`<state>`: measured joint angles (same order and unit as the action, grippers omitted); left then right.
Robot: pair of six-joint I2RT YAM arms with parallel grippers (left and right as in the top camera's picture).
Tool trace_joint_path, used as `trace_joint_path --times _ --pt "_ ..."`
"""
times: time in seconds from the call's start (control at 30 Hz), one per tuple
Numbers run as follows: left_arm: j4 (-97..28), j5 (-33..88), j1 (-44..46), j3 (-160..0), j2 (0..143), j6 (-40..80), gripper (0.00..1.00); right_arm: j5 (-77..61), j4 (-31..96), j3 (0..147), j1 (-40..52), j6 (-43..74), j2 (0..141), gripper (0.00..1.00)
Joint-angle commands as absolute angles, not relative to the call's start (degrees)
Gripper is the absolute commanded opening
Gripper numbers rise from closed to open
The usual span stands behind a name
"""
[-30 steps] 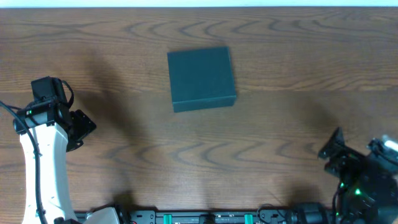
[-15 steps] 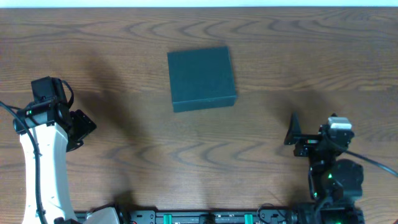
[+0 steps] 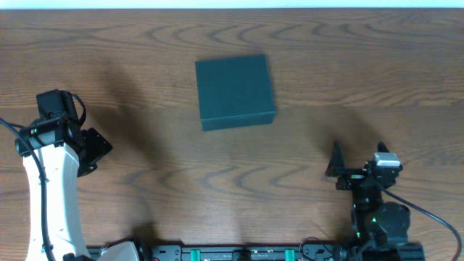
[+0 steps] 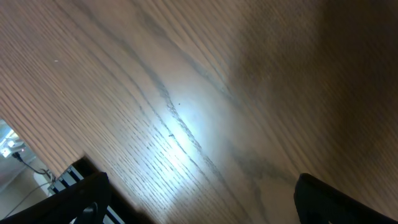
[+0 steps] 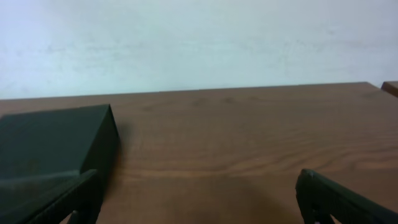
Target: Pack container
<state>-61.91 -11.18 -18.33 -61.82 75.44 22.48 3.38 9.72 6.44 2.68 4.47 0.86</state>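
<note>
The container (image 3: 235,90), a dark teal-green square box with its lid shut, sits on the wooden table at centre back. In the right wrist view the container (image 5: 53,140) shows at the left, ahead of the fingers and apart from them. My right gripper (image 3: 358,154) stands open near the front right, pointing toward the far edge, with nothing between its fingers (image 5: 339,200). My left gripper (image 3: 96,148) hangs at the left side, well away from the box. It is open over bare wood, its fingertips (image 4: 84,198) wide apart.
The wooden table (image 3: 348,58) runs to a pale far edge, with a white wall (image 5: 199,43) behind. A black rail with green lights (image 3: 239,254) lies along the front edge between the arm bases. No snack packets are in view.
My right arm has swung in from the front right corner toward the left and turned to face the far side. The left arm and the container have not moved.
</note>
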Motion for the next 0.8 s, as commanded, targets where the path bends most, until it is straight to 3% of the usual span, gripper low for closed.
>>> trace_joint_path --times 0.0,0.1,0.77 --pt "-62.2 -12.2 -18.6 -62.1 75.6 22.3 0.95 2.9 5.7 3.3 2.3 6.6 0.3 0.99" --pt "-62.2 -12.2 -18.6 -62.1 75.6 22.3 0.95 3.1 0.4 0.2 2.3 7.6 0.3 0.99" --pt "-62.2 -12.2 -18.6 -62.1 75.6 22.3 0.95 3.2 4.0 0.3 2.3 7.2 2.2 0.99"
